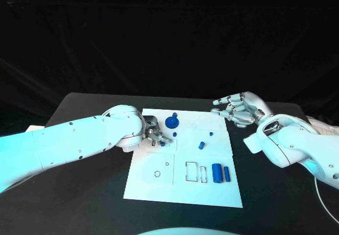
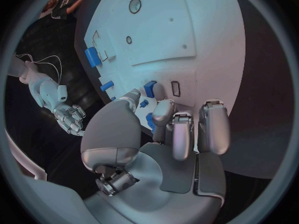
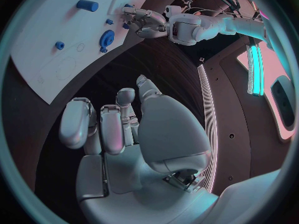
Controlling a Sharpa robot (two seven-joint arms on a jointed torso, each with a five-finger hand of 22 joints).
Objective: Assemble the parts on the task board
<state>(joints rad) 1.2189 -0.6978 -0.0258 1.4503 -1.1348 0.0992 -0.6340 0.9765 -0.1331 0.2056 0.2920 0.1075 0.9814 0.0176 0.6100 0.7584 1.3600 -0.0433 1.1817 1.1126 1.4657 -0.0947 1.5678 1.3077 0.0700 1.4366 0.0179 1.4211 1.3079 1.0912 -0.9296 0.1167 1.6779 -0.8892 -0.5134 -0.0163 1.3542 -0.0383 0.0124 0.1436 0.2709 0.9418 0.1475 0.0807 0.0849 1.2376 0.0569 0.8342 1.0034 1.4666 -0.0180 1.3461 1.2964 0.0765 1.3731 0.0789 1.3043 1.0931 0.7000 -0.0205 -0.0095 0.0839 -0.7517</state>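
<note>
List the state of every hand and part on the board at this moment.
Left hand: over the board's left edge, fingers curled above a small blue part.
Right hand: off the board's far right corner, holding nothing, fingers loosely bent and apart.
Gear: on the board, untouched.
Peg: lying loose mid-board.
Two blocks: side by side near the outlined slots, not held.
Board: flat on the table.

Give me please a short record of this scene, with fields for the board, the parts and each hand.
board: white task board in the middle of the black table
parts: blue gear, small peg, two blue blocks
left hand: over the board, fingers above a small blue part
right hand: beside the board's far corner, holds nothing
</note>
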